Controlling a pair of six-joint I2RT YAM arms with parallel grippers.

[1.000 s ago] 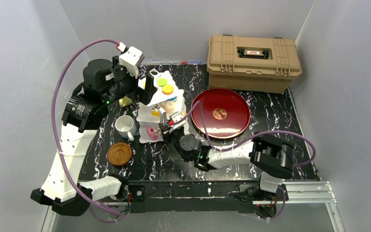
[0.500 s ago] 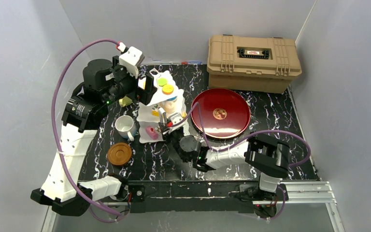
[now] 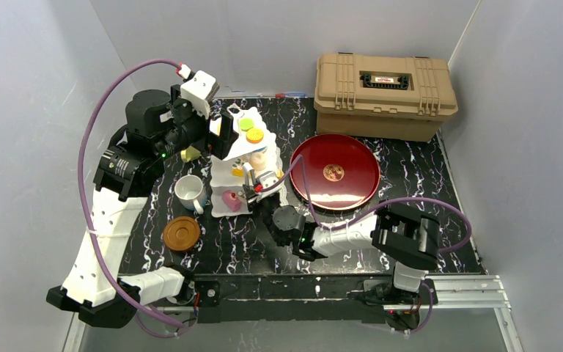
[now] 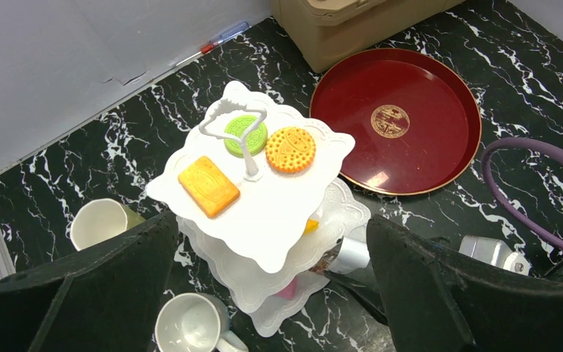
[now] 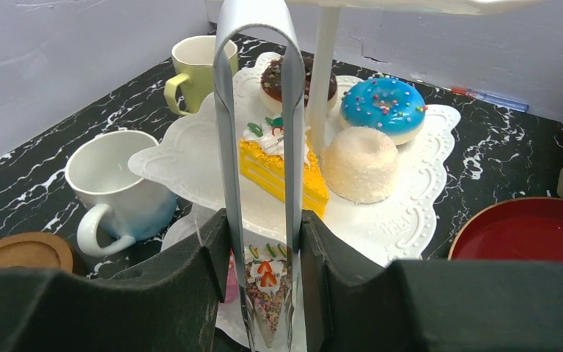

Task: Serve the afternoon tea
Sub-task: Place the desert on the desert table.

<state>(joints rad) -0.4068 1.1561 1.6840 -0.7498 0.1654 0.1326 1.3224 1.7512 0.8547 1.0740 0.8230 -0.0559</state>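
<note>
1. The stand [image 4: 286, 198] is placed on the table [image 3: 410, 220], left of centre, with the red tray [image 3: 335, 172] just to its right and the case [image 3: 385, 95] behind the tray.
2. On the top tier, a green biscuit [image 4: 245, 134], an orange biscuit [image 4: 290, 149] and a yellow bar [image 4: 207, 185] are laid around the handle.
3. On the middle tier, a yellow cake slice [image 5: 282, 165], a white dome cake [image 5: 361, 165], a blue doughnut [image 5: 383, 106] and a chocolate pastry [image 5: 286, 77] are gathered by the post.
4. The left gripper [image 4: 270, 220] is held above the top tier, its jaws spread wide and nothing between them.
5. The right gripper [image 5: 262, 235] is closed on metal tongs [image 5: 227, 132], whose arched end is pointed up.
6. A sprinkled wedge [image 5: 267, 293] is seen between the tong arms; whether it is pinched cannot be told.
7. The white mug [image 5: 113, 183] is set just left of the stand, the green mug [image 5: 194, 70] behind it, and a coaster [image 3: 181, 233] nearer the arms, apart from both.
</note>
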